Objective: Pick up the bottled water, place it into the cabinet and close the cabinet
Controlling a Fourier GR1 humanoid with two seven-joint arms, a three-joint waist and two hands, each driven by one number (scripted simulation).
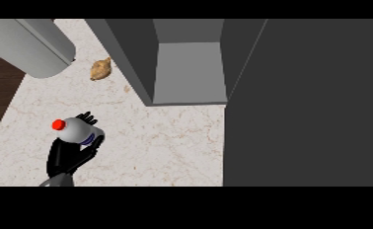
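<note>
Holding: the left hand (69, 153), at the near left of the counter, has its fingers and thumb open round the body of the bottled water (76, 130), not yet gripping it.
Bottle attitude: upright, its red cap (58, 124) pointing toward the viewer; a grasp on the body probably keeps the cap end free, so the bottle can stand when set down.
Bottle position: over the pale marble counter (167, 144), near left, well apart from the cabinet; whether it is lifted off the surface cannot be told.
Right hand: not visible.
Cabinet: a dark grey cabinet (191, 70) at the far centre, its light interior exposed, so it appears ready to receive the bottle.
Cabinet door: a large dark panel (299, 104) fills the right side; judged to be the open door, swung toward the viewer.
Other objects: a small tan item (100, 69) lies on the counter just left of the cabinet; a grey cylinder (36, 45) occupies the far left corner.
Count: one hand, one bottle, one cabinet, one door, one tan item, one cylinder.
Task stage: hand at the bottle, not yet gripping it; placing and closing not yet done.
</note>
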